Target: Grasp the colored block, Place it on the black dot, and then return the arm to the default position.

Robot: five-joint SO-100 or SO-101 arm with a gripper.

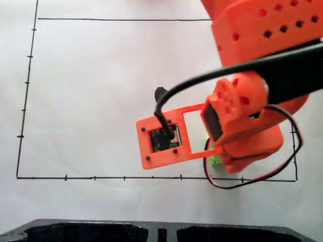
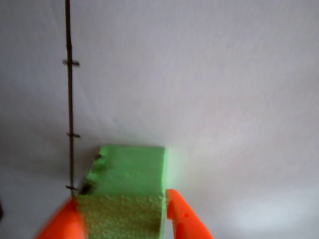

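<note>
My claw (image 2: 124,219) is closing around the colored block (image 2: 130,174): in the wrist view one orange finger (image 2: 62,224) is at the cube's left side and the other finger (image 2: 185,219) is at its right side. The green cube fills the space between them, its smooth top face turned toward the camera and its pebbly front face below; a chipped, dark-smudged corner shows at its upper left. Whether it rests on the white sheet (image 2: 224,89) or hangs just above it I cannot tell. Just to the left of the cube runs a thin black line (image 2: 69,99) with short tick marks crossing it. In the fixed view my arm (image 1: 252,65) reaches in from the sheet's top right corner and bends down over the lower right corner of the drawn rectangle (image 1: 28,96), close to its bottom line. There only a sliver of the green block (image 1: 216,160) peeks out under my orange wrist, just above that bottom line and well left of the right-hand line. My flat camera frame (image 1: 164,138) juts out to the left of the wrist, and a black cable (image 1: 202,80) loops from it up toward the upper arm, while a red and black wire (image 1: 282,169) curls around below the wrist. A dark object (image 1: 151,231) lies along the sheet's bottom edge.
</note>
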